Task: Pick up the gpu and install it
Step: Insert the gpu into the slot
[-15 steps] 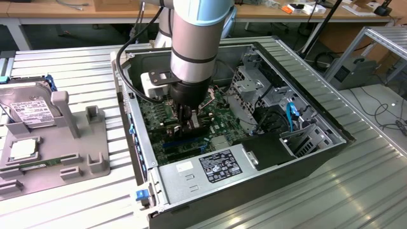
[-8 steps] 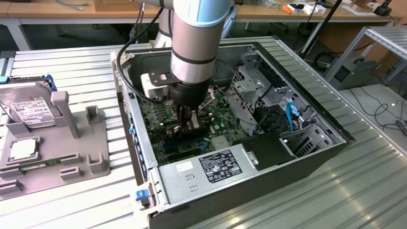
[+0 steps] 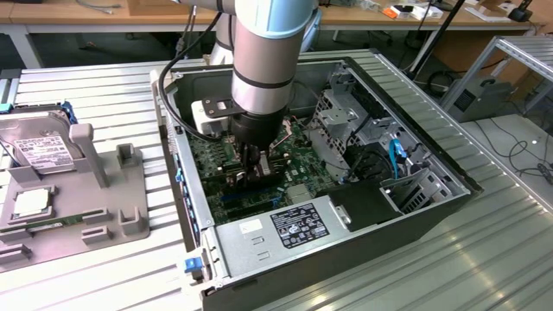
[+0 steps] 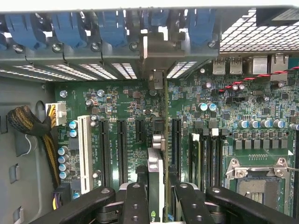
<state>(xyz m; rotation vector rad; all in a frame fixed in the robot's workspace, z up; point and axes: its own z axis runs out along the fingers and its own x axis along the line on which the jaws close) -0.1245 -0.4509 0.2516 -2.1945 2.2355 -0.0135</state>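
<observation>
Black computer case [image 3: 406,220] holds one green motherboard [image 4: 117,100], where the gripper [image 4: 156,196] pinches one gpu [image 4: 156,163] edge-on.

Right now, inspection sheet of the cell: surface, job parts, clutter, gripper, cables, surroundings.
Surface: ribbed metal table.
Job's things: gpu edge-on in the gripper, above the motherboard slots, bracket at the rear openings; PC case open.
Clutter: grey fixture tray with hard drive.
Grippers: gripper shut on gpu, inside the case.
Cables: braided bundle; blue cable; arm cable.
Surroundings: benches, floor cables.
</observation>
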